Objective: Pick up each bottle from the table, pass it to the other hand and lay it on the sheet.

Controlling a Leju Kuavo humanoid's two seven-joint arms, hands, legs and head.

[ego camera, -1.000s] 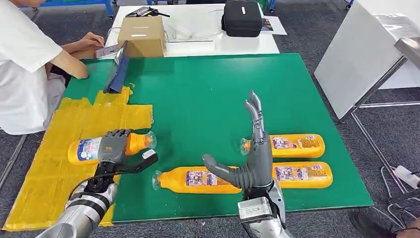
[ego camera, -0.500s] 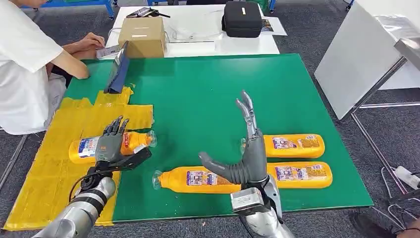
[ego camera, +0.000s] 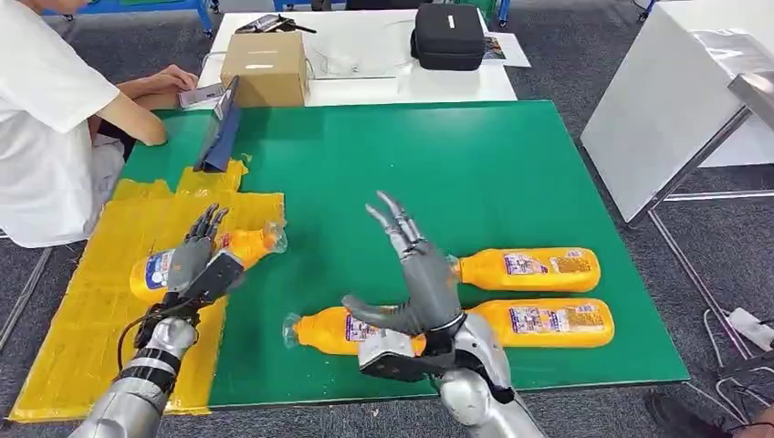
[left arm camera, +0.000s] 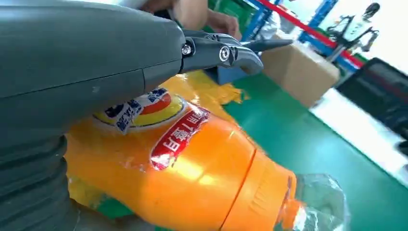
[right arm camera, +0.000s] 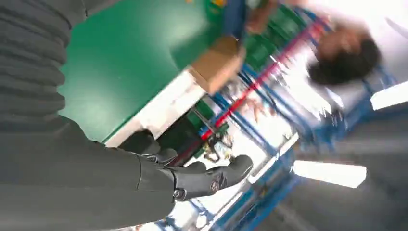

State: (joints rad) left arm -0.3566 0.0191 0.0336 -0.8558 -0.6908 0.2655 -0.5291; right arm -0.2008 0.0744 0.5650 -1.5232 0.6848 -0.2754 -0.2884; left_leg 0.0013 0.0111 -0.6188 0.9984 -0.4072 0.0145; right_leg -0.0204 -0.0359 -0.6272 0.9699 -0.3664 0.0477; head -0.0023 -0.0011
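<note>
Bottle point(left arm camera: 192, 163) label legible at left wrist — head view blurs it.

One orange plastic bottle point(ego camera: 205, 260) lies on the yellow sheet point(ego camera: 82, 319) at the green table's point(ego camera: 383, 155) left; three orange bottles point(ego camera: 528, 270) lie right, cardboard box point(ego camera: 264, 67) behind.

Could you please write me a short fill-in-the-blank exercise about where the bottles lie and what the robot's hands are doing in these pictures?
1. The bottle by the left hand lies on the ____ sheet.
2. ____ bottles lie on the green mat.
3. The right hand is raised with its fingers ____.
4. The cardboard box stands on the ____ table.

Missing words: yellow; three; spread; white
</note>
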